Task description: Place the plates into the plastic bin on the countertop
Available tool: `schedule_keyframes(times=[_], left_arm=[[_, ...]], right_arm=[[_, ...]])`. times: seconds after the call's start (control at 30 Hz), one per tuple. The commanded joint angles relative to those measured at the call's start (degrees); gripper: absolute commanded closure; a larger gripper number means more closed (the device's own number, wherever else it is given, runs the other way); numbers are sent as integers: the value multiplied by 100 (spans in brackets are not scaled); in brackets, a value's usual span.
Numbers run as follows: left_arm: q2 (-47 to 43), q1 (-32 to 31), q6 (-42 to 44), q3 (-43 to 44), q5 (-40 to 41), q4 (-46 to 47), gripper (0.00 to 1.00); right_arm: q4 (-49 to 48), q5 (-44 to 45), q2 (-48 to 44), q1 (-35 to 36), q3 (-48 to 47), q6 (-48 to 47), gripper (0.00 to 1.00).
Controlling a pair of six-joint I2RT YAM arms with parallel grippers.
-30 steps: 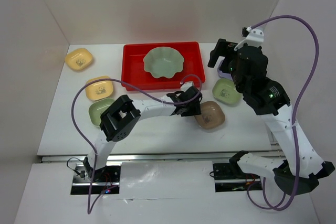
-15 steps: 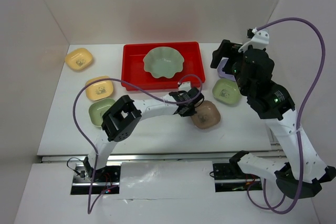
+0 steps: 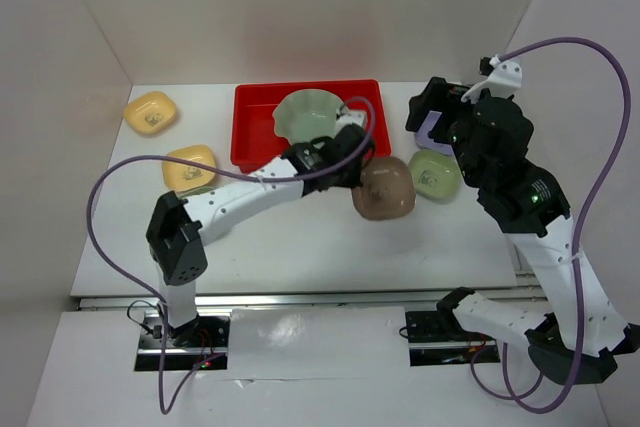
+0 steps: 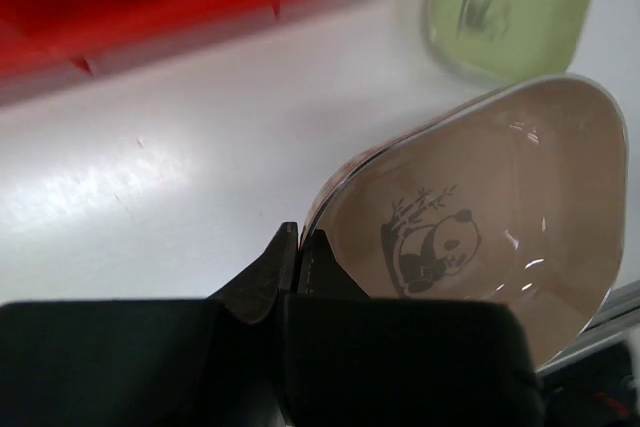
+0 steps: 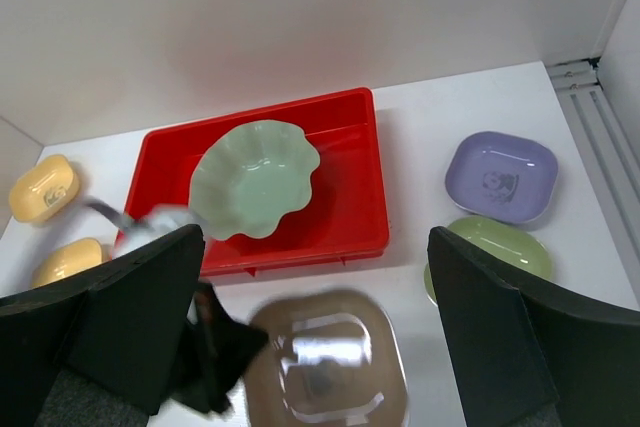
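Plates first: the brownish-pink dish [image 4: 470,237] (the one with the panda printed inside) is the one in hand. The left gripper [image 4: 300,244] has it by the near rim, jaws closed to a sliver on that thin edge. It hangs tilted just in front of the right front corner of the red bin [image 3: 252,122], and the light green dish [image 3: 435,175] sits close on its other side. Its far edge is clear of the countertop [image 3: 300,237]. The right gripper [image 5: 315,247] is spread wide with nothing in it, up above the lavender dish [image 3: 432,134].

The grip is what worries me. A glossy dish held by one edge could swing or slide out if the arm moves briskly. If it rides low, its hanging side may catch the bin's raised front wall.

Room inside is split. The scalloped dish [image 3: 310,117] fills the middle, leaving bare red floor mostly at the left and right ends. The right end is nearer, but it's a tight slot between the scallops and the wall.
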State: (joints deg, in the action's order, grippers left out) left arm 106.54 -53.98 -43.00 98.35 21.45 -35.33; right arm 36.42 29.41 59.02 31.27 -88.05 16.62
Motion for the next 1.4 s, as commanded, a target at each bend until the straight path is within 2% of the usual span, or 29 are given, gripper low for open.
schedule_keyframes(times=[0.0,0.27,0.37,0.5,0.6,0.93,0.97,1.0,1.2,1.37], left_arm=[[-222,788,784,781,-9,-271,100],[990,2540,2014,2642,-703,-88,100],[1596,3014,2374,2988,-1222,350,100],[2080,3261,3042,3059,-1529,1202,100],[2397,3315,3332,3112,-1696,1361,100],[2871,3754,3044,3173,-1969,1546,98],[2872,3806,2991,3173,-1909,1547,92],[2924,3807,2939,3173,-1908,1547,78],[2925,3807,2736,3173,-1908,1626,35],[2601,3746,2684,3060,-1943,1731,24]], right_arm=[[-206,-40,-137,46,-133,-63,0],[-144,143,-444,46,-133,-63,0],[-144,144,-497,46,-81,-63,0],[-144,-66,-550,46,111,-10,0],[-144,-181,-664,46,288,-10,0],[-144,-295,-778,46,473,43,0],[-144,-295,-778,46,473,43,0],[-144,-295,-778,46,525,43,0],[-144,-348,-717,46,640,43,0],[-250,-348,-664,46,894,43,0]])
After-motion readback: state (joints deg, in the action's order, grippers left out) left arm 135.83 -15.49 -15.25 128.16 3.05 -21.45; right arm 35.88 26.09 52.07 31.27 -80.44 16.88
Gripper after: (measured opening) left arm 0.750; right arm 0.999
